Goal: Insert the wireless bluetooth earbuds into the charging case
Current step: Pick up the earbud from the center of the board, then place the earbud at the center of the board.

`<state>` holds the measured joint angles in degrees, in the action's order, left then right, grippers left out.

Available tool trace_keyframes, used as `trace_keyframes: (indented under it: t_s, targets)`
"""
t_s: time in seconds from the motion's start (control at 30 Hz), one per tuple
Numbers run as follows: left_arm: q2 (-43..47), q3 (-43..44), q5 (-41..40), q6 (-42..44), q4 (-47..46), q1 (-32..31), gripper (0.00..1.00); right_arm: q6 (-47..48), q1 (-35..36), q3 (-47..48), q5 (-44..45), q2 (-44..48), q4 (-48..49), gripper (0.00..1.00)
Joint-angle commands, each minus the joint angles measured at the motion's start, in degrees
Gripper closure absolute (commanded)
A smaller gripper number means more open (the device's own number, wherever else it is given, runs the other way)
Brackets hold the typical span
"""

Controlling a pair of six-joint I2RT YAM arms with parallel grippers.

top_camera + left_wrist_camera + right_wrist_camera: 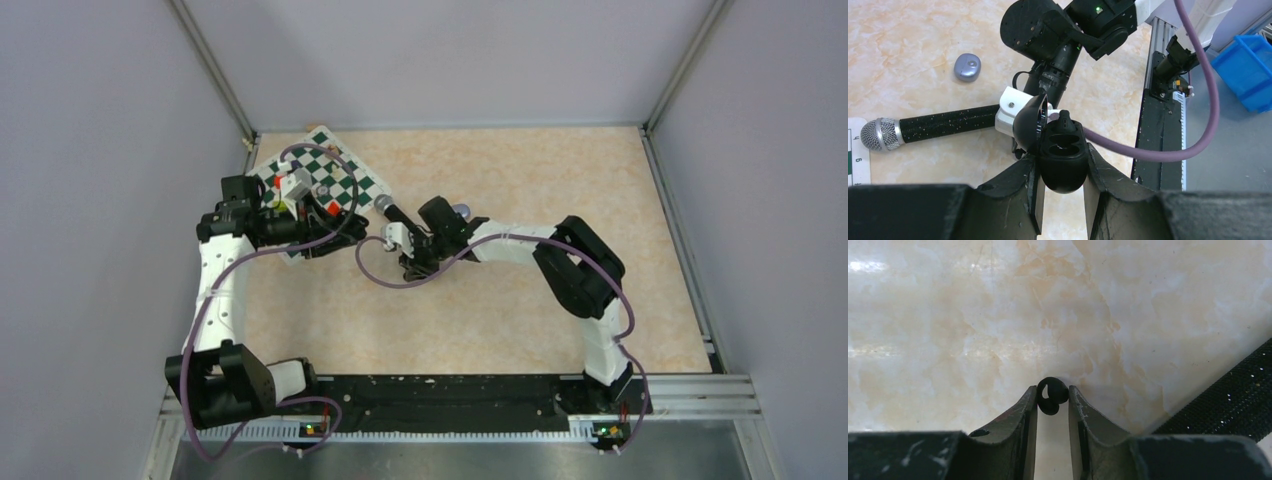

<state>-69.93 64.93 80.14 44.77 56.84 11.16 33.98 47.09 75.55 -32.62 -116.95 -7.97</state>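
My left gripper [1062,165] is shut on a black oval charging case [1064,172] and holds it above the table. Its lid [1029,125] stands open to the left, and both sockets show empty. My right gripper [1053,397] is shut on a glossy black earbud [1052,394], pinched at the fingertips just above the table. In the top view the right gripper [412,266] points down, right of the left gripper [318,243]. A closed pale purple case [967,67] lies on the table. The other earbuds are out of view.
A long black microphone [923,127] with a silver head lies between the arms and shows at the right of the right wrist view [1233,395]. A green-and-white checkerboard [335,175] lies at the back left. A blue bin [1248,75] stands beyond the table rail.
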Motion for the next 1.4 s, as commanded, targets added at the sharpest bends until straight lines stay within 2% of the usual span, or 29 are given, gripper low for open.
trace_keyframes:
  t_s: [0.0,0.23,0.5,0.67,0.83,1.1,1.37]
  targets:
    - [-0.2,2.1,2.6,1.3,0.4,0.3,1.00,-2.3,-0.6,3.5,-3.6,7.4,-1.4,0.78]
    - [-0.5,2.1,2.8,1.6,0.8,0.3,1.00,-3.6,-6.3,-0.2,-7.4,15.5,-2.1,0.78]
    - [-0.3,1.9,3.2,2.6,1.2,0.4,1.00,-2.9,-18.5,-8.7,-9.5,25.3,-2.9,0.78]
    - [-0.4,1.9,3.9,3.1,1.7,0.3,1.00,0.3,-22.9,-16.0,-8.3,28.7,-2.5,0.78]
    - [-0.6,1.9,4.0,3.5,2.0,0.2,1.00,3.5,-25.7,-19.4,-6.0,25.4,-2.6,0.77]
    - [-1.6,2.0,4.7,4.9,3.2,0.2,1.00,5.1,-29.9,-18.3,-6.2,20.8,-6.6,0.78]
    - [-3.7,3.8,5.3,12.2,10.6,0.2,1.00,2.5,-30.9,-15.1,0.2,14.8,-9.0,0.77]
